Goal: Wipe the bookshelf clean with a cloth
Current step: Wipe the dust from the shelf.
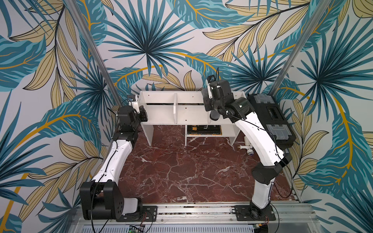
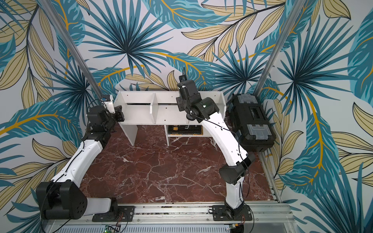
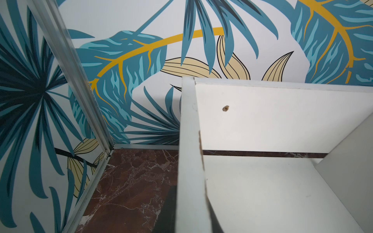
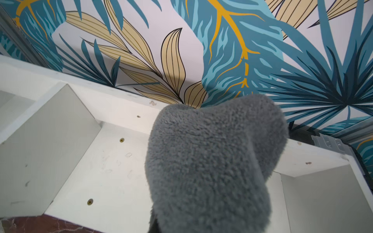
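Bookshelf [image 1: 159,113] (white, low, 3 top compartments, 2 dividers) stands at the back of the marble table [image 1: 181,171], with a black toolbox [image 1: 270,119] just beside its right end. Lower cubby holds a flat dark item with yellow print [image 1: 203,130]. Middle compartment floor shows faint smudges and 2 screw heads. Cloth [image 4: 212,161], fuzzy dark grey and bunched, is pinched in the right gripper [image 1: 213,108] over the right-hand divider; contact with the board can't be told. Left gripper [image 1: 141,115] is clamped on the left end panel.
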Robot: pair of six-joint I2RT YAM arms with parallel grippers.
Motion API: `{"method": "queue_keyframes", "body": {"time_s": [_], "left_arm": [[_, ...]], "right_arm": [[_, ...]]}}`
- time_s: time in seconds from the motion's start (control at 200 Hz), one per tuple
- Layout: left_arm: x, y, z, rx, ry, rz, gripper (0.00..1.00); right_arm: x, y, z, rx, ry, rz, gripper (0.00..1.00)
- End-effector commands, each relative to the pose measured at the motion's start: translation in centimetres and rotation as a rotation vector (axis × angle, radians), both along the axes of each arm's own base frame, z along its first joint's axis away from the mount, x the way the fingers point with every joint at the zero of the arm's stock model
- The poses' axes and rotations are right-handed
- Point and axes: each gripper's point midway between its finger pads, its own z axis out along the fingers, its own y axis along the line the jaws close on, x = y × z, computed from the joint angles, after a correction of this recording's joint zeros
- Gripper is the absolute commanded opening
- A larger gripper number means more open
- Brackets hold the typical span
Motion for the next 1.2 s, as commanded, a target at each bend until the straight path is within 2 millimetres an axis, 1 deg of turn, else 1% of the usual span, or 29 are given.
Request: {"method": "queue_keyframes", "body": {"time_s": [0.0, 0.075, 0.18, 0.235, 0.26, 0.27, 0.321, 0.401, 0.476, 0.546, 0.601, 0.651, 0.671, 0.686, 0.701, 0.756, 0.806, 0.826, 0.856, 0.871, 0.876, 0.886, 0.891, 0.916, 0.962, 1.092, 1.142, 1.192], "left_arm": [[-0.8, -1.4, -4.0, -0.154, 0.132, -0.047, 0.0], [-0.8, -1.5, -3.9, -0.153, 0.131, -0.047, 0.0], [-0.7, -1.5, -4.1, -0.157, 0.134, -0.046, 0.0], [-0.7, -1.4, -4.0, -0.158, 0.133, -0.046, 0.0], [-0.7, -1.4, -4.1, -0.157, 0.135, -0.042, 0.0], [-0.7, -1.4, -4.1, -0.157, 0.134, -0.044, 0.0], [-0.6, -1.3, -4.1, -0.16, 0.134, -0.043, 0.0], [-0.7, -1.2, -4.2, -0.159, 0.137, -0.04, 0.0], [-0.7, -1.2, -4.1, -0.16, 0.135, -0.041, 0.0], [-0.7, -1.3, -4.0, -0.161, 0.132, -0.042, 0.0], [-0.7, -1.3, -4.1, -0.161, 0.135, -0.043, 0.0], [-0.7, -1.3, -4.2, -0.164, 0.137, -0.044, 0.0], [-0.7, -1.3, -4.2, -0.165, 0.137, -0.045, 0.0], [-0.7, -1.3, -4.2, -0.166, 0.137, -0.046, 0.0], [-0.7, -1.3, -4.3, -0.166, 0.138, -0.045, 0.0], [-0.7, -1.3, -4.2, -0.167, 0.136, -0.046, 0.0], [-0.7, -1.3, -4.2, -0.165, 0.137, -0.044, 0.0], [-0.7, -1.3, -4.2, -0.164, 0.137, -0.044, 0.0], [-0.7, -1.3, -4.2, -0.162, 0.136, -0.043, 0.0], [-0.7, -1.3, -4.2, -0.162, 0.137, -0.042, 0.0], [-0.7, -1.3, -4.2, -0.162, 0.137, -0.042, 0.0], [-0.7, -1.3, -4.2, -0.162, 0.137, -0.043, 0.0], [-0.7, -1.3, -4.3, -0.162, 0.138, -0.043, 0.0], [-0.7, -1.3, -4.3, -0.163, 0.138, -0.045, 0.0], [-0.6, -1.3, -4.3, -0.164, 0.139, -0.044, 0.0], [-0.5, -1.3, -4.5, -0.167, 0.142, -0.046, 0.0], [-0.5, -1.4, -4.5, -0.167, 0.144, -0.046, 0.0], [-0.5, -1.3, -4.5, -0.168, 0.144, -0.045, 0.0]], "right_arm": [[-2.4, -0.9, 0.1, -0.05, 0.001, -0.018, 0.0], [-4.0, -0.5, -0.7, -0.073, 0.024, -0.012, 0.0], [-6.3, 0.8, -2.3, -0.052, 0.081, 0.01, 0.0], [-7.3, 1.7, -3.2, -0.033, 0.119, 0.02, 0.0], [-7.4, 1.8, -3.4, -0.029, 0.126, 0.018, 0.0], [-8.0, 2.7, -3.5, -0.028, 0.128, 0.04, 0.0], [-8.9, 4.0, -3.7, -0.017, 0.131, 0.063, 0.0], [-9.1, 6.1, -4.2, 0.057, 0.159, 0.104, 0.0], [-8.4, 7.8, -4.2, 0.106, 0.164, 0.123, 0.0], [-7.4, 9.1, -4.5, 0.146, 0.189, 0.138, 0.0], [-6.2, 10.2, -5.4, 0.168, 0.214, 0.143, 0.0], [-4.6, 10.5, -6.4, 0.189, 0.23, 0.122, 0.0], [-4.3, 11.0, -6.8, 0.201, 0.24, 0.128, 0.0], [-3.2, 10.2, -7.0, 0.214, 0.243, 0.106, 0.0], [-2.6, 10.1, -7.3, 0.23, 0.248, 0.1, 0.0], [-1.0, 10.3, -7.9, 0.291, 0.267, 0.1, 0.0], [0.4, 9.8, -8.3, 0.316, 0.269, 0.077, 0.0], [0.8, 9.5, -8.3, 0.313, 0.267, 0.065, 0.04], [1.2, 9.1, -8.3, 0.297, 0.26, 0.054, 0.12], [1.2, 8.9, -8.2, 0.288, 0.254, 0.055, 0.2], [1.2, 8.9, -8.2, 0.288, 0.254, 0.055, 0.2], [1.2, 8.9, -8.1, 0.283, 0.25, 0.057, 0.24], [1.2, 8.8, -8.0, 0.278, 0.248, 0.057, 0.28], [1.0, 8.7, -7.7, 0.271, 0.241, 0.066, 0.37], [0.7, 8.5, -7.2, 0.269, 0.232, 0.076, 0.5], [-0.5, 6.9, -4.9, 0.236, 0.181, 0.071, 0.69], [-0.8, 6.6, -4.5, 0.231, 0.177, 0.068, 0.73], [-0.8, 6.6, -4.8, 0.227, 0.182, 0.068, 0.76]]}}
